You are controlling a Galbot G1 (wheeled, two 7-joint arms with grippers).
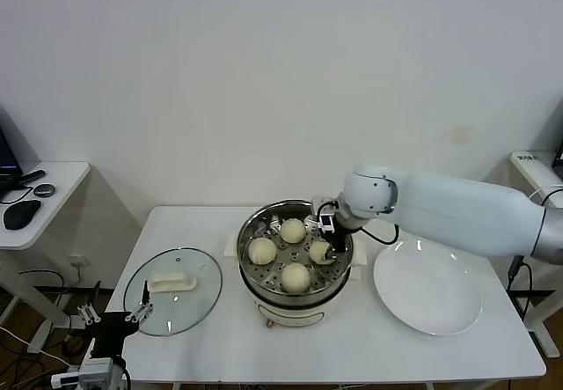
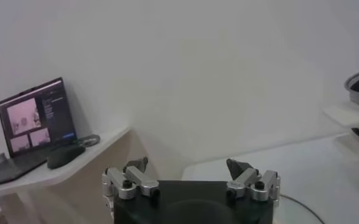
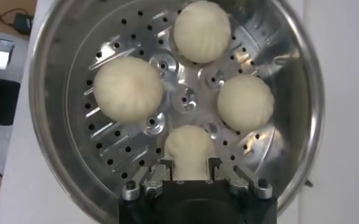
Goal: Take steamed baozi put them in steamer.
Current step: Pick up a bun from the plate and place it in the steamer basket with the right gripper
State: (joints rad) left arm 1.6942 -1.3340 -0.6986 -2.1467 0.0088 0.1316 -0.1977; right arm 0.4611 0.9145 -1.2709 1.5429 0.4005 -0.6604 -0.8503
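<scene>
Head view, lower left of frame: left gripper [image 1: 113, 321] parked by the table's left edge, jaws spread wide with nothing between them; the left wrist view shows the same gap. Just beyond it, on the table, lies a flat glass lid [image 1: 172, 300] with a white handle. At centre stands the steamer [image 1: 295, 295], upright, its round opening facing up. On its perforated tray sit four steamed baozi [image 1: 296, 276], round with no evident long axis, arranged in a ring and apart from one another. The right gripper [image 1: 326, 240] reaches into the pot from the right; in the right wrist view its jaws are partly open around the right-hand bun [image 3: 189, 150]. To the right of the steamer rests a white plate [image 1: 428, 286].
</scene>
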